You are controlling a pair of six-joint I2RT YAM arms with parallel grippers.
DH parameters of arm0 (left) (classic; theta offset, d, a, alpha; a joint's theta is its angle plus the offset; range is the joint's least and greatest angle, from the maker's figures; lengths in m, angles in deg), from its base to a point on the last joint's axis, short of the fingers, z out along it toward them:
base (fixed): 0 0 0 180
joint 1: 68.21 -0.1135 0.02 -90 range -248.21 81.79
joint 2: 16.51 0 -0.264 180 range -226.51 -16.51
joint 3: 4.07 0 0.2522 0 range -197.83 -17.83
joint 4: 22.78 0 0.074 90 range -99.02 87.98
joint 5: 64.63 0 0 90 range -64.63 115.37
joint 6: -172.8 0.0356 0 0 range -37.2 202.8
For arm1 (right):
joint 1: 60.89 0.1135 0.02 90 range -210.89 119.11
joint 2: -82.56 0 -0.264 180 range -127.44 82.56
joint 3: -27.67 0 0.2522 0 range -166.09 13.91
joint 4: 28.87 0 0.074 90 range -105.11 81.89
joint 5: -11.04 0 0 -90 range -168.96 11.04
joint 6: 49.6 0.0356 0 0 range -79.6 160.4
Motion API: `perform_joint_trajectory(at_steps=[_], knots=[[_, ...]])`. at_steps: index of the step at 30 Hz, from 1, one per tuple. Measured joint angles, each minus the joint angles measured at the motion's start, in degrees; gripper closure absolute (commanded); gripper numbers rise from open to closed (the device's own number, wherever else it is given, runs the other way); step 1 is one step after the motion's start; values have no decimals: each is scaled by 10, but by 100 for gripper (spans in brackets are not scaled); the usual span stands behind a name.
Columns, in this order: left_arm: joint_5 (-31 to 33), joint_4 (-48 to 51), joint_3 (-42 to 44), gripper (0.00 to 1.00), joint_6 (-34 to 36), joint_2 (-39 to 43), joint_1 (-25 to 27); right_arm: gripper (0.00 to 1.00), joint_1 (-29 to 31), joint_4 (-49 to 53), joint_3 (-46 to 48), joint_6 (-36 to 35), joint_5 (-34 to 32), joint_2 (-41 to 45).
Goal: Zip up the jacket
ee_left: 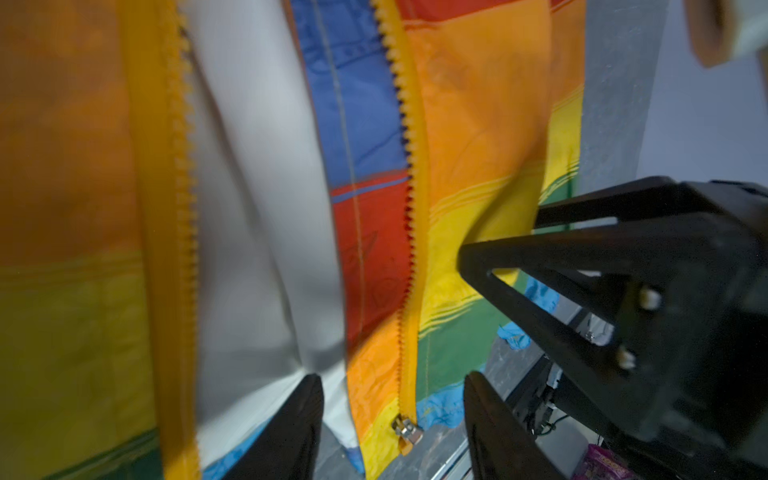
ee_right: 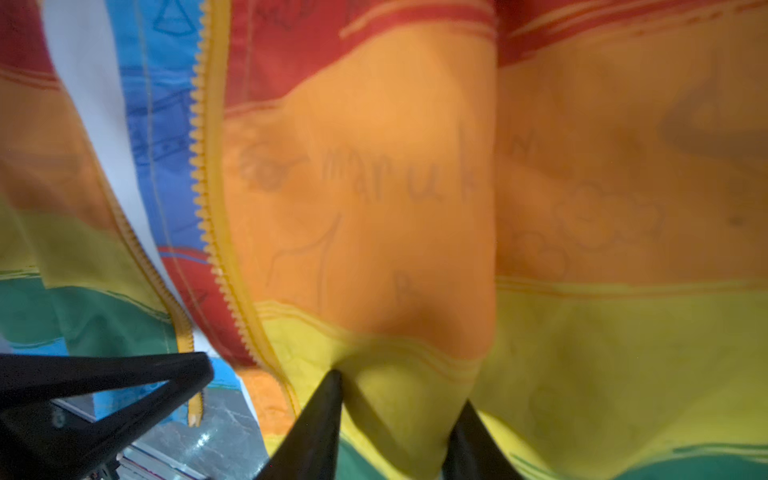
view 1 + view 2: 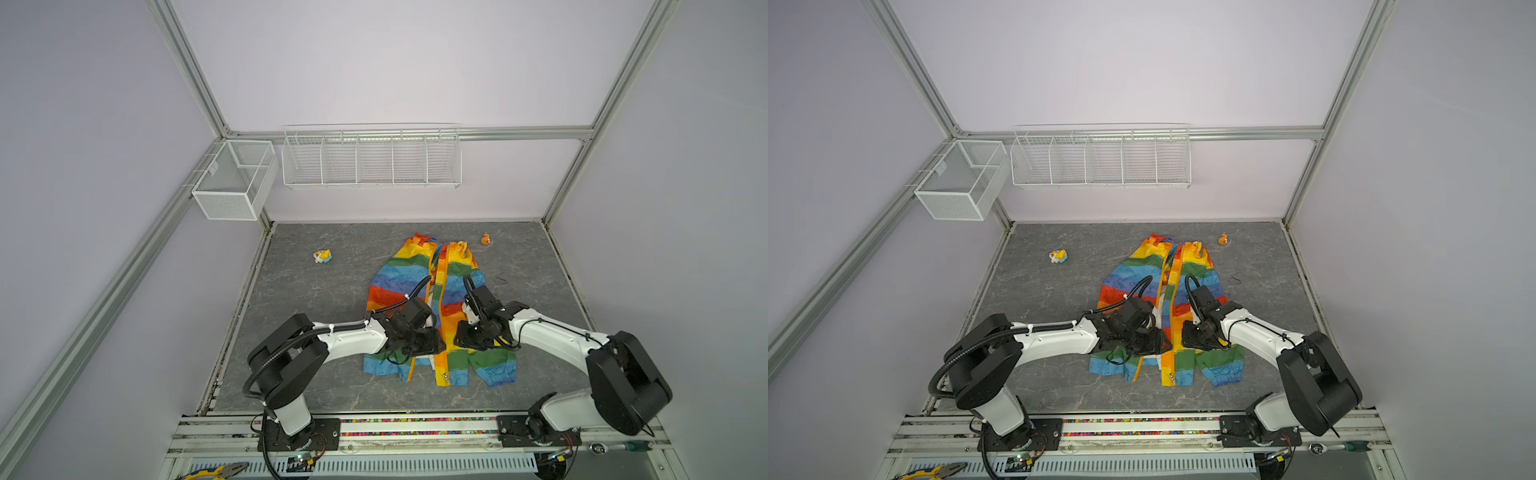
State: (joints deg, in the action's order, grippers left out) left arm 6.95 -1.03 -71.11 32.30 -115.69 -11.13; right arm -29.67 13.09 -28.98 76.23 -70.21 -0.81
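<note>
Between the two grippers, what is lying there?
In both top views, only the jacket's orange-yellow zipper band lies between the left gripper and right gripper.

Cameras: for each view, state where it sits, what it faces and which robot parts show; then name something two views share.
Top views: high above the near edge, looking down at the jacket on the table; both arms show.
Left wrist: on the left arm, facing the open zipper; left gripper and the right gripper's fingers show.
Right wrist: on the right arm, close to orange-yellow fabric; right gripper pinches it.
Shared: the zipper slider.
</note>
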Motion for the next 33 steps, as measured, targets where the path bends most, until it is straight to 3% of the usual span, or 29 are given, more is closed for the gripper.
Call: perform_joint_trajectory(at_steps=[3,8,14,18,21,26,29,33], knots=[[-2,-6,-3,52,0,-21,-7,76,-1,-15,-1,4,4,-19],[-11,-39,-8,70,2,-35,-33,83,-11,-30,-11,8,18,-37],[-32,-60,-49,91,19,-64,-64,85,-30,-49,-43,8,31,-67],[-38,-46,-107,95,42,-83,-81,85,-47,-59,-74,8,39,-94],[-42,-35,-149,89,58,-95,-95,82,-60,-63,-104,3,43,-113],[-33,-5,-179,54,81,-109,-112,63,-72,-58,-135,-15,40,-120],[-21,15,-171,50,91,-103,-113,56,-73,-41,-136,-24,31,-107],[-12,27,-127,51,92,-71,-112,57,-72,-14,-126,-29,20,-53]])
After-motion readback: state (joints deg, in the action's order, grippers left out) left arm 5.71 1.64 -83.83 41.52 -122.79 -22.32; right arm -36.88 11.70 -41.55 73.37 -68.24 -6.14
